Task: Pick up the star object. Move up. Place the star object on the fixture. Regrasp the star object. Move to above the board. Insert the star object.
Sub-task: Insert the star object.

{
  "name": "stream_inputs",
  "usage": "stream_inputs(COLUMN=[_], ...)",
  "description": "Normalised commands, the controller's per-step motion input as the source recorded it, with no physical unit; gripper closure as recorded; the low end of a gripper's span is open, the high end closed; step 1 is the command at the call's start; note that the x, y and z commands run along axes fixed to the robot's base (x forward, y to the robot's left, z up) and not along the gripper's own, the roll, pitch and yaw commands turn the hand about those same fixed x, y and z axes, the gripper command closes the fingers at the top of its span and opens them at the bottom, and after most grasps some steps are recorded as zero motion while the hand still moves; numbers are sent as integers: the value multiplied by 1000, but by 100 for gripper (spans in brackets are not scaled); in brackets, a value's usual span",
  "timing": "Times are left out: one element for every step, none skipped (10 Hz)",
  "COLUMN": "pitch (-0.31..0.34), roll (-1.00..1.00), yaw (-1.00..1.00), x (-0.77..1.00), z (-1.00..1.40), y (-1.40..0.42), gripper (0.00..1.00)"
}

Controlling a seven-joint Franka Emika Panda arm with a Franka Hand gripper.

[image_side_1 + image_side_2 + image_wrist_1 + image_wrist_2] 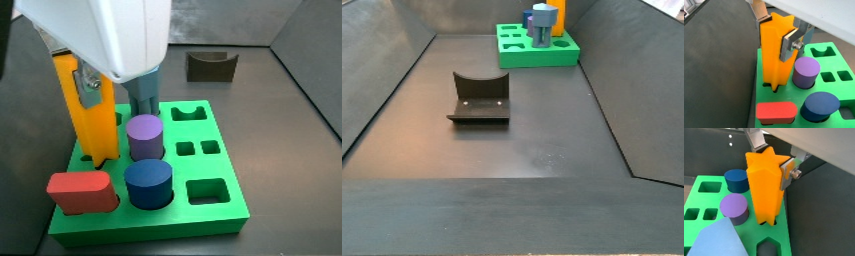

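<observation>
Dark floor, green board [221, 205] at the star hole.
Tool [777, 36] clamps the star object [775, 55] upright, its lower end seemingly entering the hole.

Orange star object [775, 50], green board [221, 215], silver tool [777, 36] over board
</observation>
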Motion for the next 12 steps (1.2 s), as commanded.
stream_inputs(pitch=[0, 0, 0, -69, -120, -107, -67, -40, -100, -223, -226, -154], roll=[-71, -60, -76, -136, -206, -183, -179, -220, -224, -96, -180, -94], yaw=[666, 769, 460, 74, 0, 0, 183, 460, 240, 0, -3, -163], x=[0, 0, 0, 0, 0, 183, 206, 46, 0, 0, 126, 531], z=[-751, -694, -603, -371, -366, -649, -757, -626, -554, -691, -591, -729], y=[0, -31, -66, -34, -9, 0, 0, -6, -77, -157, -100, -103], gripper=[100, 100, 100, 100, 100, 100, 100, 100, 100, 100, 100, 100])
